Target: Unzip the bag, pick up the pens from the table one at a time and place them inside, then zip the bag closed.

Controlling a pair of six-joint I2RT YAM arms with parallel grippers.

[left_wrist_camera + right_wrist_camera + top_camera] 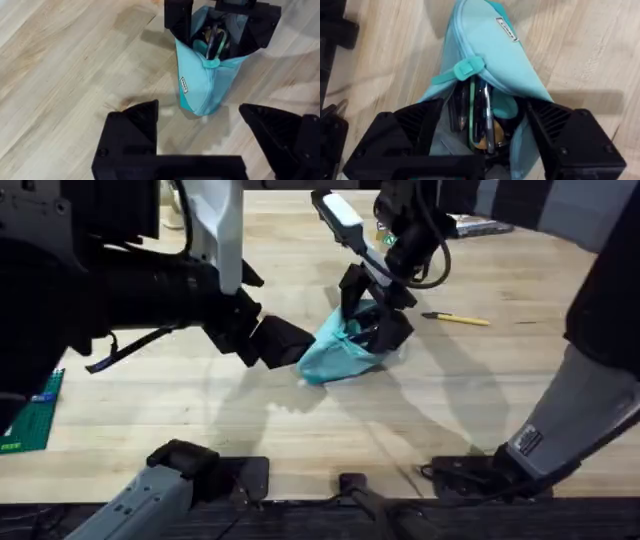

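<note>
Right end effector (485,135) spread around bag (495,55) mouth, left end effector (220,135) open — just beside

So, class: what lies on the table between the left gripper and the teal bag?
Nothing: in the left wrist view, bare table runs from the open left gripper to the bag, apart from shadow.

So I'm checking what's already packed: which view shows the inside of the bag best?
The right wrist view: it looks straight into the open mouth of the bag, with several pens inside. The left wrist view shows the opening farther off, contents dark. The overhead view shows the bag's outside, partly hidden by the right claw.
</note>
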